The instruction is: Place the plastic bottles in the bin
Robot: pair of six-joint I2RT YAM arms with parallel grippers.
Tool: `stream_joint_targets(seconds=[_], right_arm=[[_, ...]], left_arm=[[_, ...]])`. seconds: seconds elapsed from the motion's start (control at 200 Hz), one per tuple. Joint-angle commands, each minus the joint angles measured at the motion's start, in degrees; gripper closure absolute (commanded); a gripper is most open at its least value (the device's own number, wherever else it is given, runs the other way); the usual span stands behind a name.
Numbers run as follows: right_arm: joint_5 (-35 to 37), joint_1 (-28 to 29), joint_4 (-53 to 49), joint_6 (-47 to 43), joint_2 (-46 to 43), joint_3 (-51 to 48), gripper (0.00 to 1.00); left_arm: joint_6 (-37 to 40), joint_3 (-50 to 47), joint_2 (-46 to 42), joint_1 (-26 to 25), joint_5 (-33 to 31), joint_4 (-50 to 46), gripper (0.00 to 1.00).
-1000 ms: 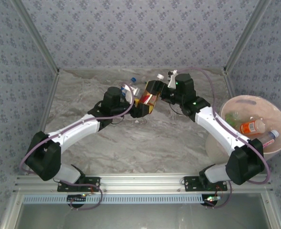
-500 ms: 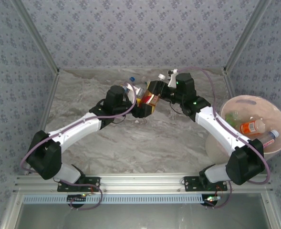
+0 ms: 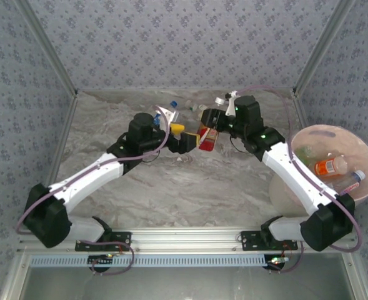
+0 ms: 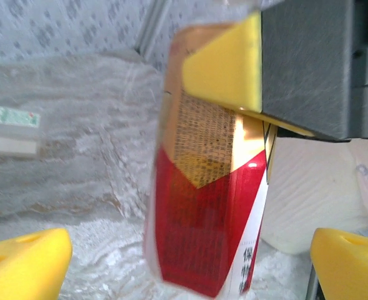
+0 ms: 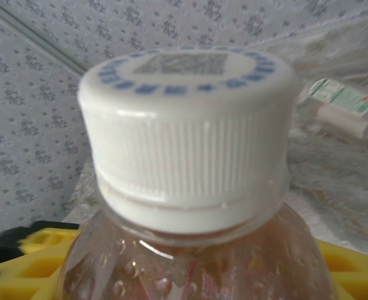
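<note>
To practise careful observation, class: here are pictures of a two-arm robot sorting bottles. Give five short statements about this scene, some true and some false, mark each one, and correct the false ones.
1. The right gripper is shut on the clear plastic bottle with the red and gold label. True.
2. The left gripper clamps that bottle too. False: its yellow fingers stand apart on either side, clear of the bottle.
3. The held bottle has a plain blue cap. False: it has a ribbed white cap with blue print.
4. The large round pale pink bin holds an orange-labelled bottle. True.
5. The bin stands at the table's left side. False: it stands at the right, beside the right arm.
</note>
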Motion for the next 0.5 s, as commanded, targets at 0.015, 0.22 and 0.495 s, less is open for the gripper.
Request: stream_joint_targets(seconds=[0.015,0.22,0.495], right_arm=[[5.6,-1.1,-3.9,-5.7,-3.7,2.9,0.46],[10.9,-2.1,-8.0,-10.0,-8.1,4.7,0.48],[21.0,-2.3,-14.2,-17.4,-16.7,8.7,0.48]], left_arm=[[-1.9,-2.0,-5.5,1.1,-7.6,3.4,0.02],[-5.3,-6.0,-10.1,3.5,-21.9,0.7,0.02],[-13.1,-11.8,-11.5,8.3,-26.6,2.1,0.02]])
